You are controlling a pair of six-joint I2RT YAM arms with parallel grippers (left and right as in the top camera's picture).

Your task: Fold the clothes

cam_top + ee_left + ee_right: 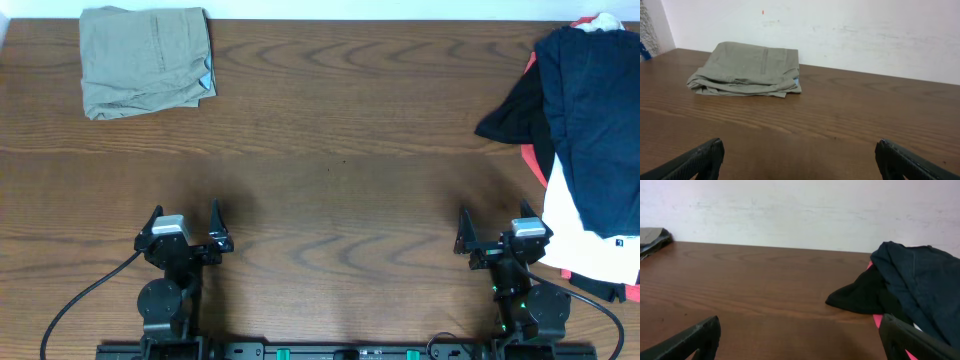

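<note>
The left tool (186, 214) sits at about 7 o'clock on the overhead view, its two dark fingers spread wide with nothing between them. The right tool (495, 218) sits at about 5 o'clock, spread just as wide and holding nothing. Both point toward 12 o'clock, and both are low over the counter (330, 150), a dark brown wood-grain surface with long wavy figuring. A black cable (80, 300) curves away from the left arm's base toward 8 o'clock. Past the far edge of the counter, both wrist views show a plain white wall (850, 35) with faint scuffs and, in the left one, a small red speck. A folded tan garment (145, 60) lies flat at about 10 o'clock, well apart from the left tool, with a bit of light blue showing at its right edge. The navy shorts (600, 120) are at about 2 o'clock, against the counter's right edge, draped on top of a heap. A black garment (510, 118) spills out from under them toward the middle of the counter. A red garment (540, 168) shows at the heap's inner edge, and a white garment (585, 235) lies below it at 4 o'clock, just beside the right tool.
</note>
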